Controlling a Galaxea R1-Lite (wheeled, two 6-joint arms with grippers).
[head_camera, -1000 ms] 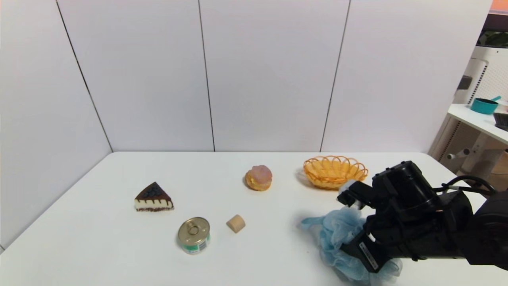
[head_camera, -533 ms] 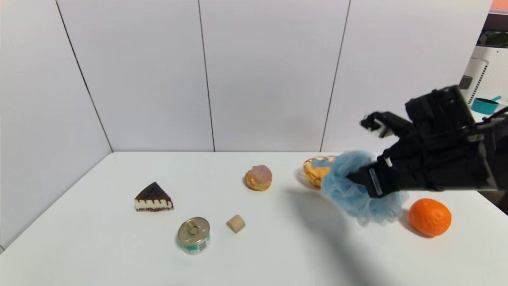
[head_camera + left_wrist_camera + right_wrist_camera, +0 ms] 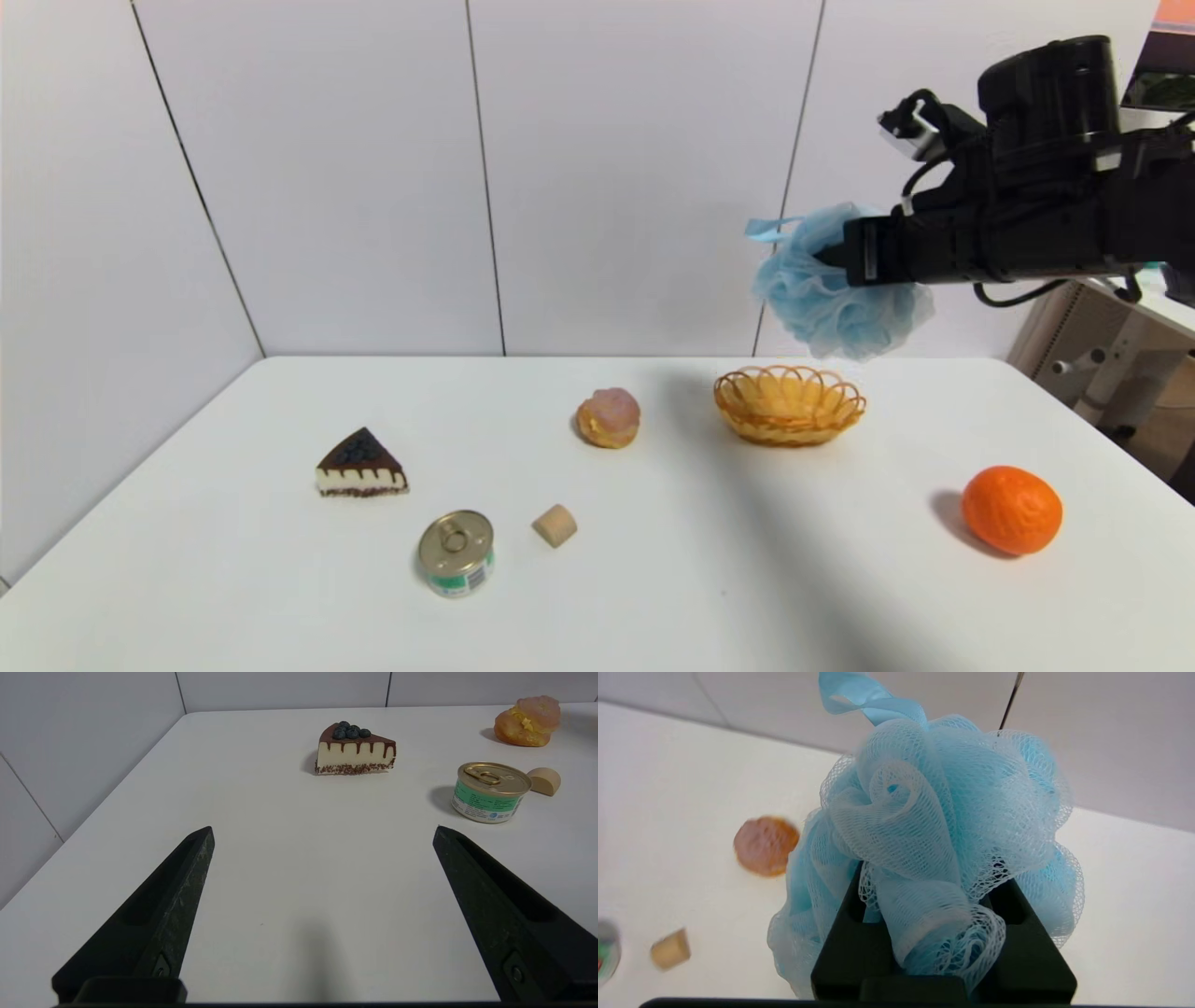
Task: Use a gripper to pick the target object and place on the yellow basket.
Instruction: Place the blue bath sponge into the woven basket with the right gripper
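White surface (image 3: 653, 579) is carrying the yellow basket (image 3: 790, 403) near its far edge; right pincer (image 3: 834, 254), closed on the bath pouf (image 3: 826, 299), is hanging high above, so the light pouf may bounce out.

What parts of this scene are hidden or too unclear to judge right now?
- Right gripper fingertips: buried in the blue bath pouf, right wrist view.
- Yellow basket: absent from both wrist views.
- Can: cut by the frame edge and blurred, right wrist view.
- Left gripper: outside the head view.

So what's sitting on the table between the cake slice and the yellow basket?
In the head view, the pink-topped pastry sits on the table between the cake slice and the yellow basket; otherwise that stretch is bare.
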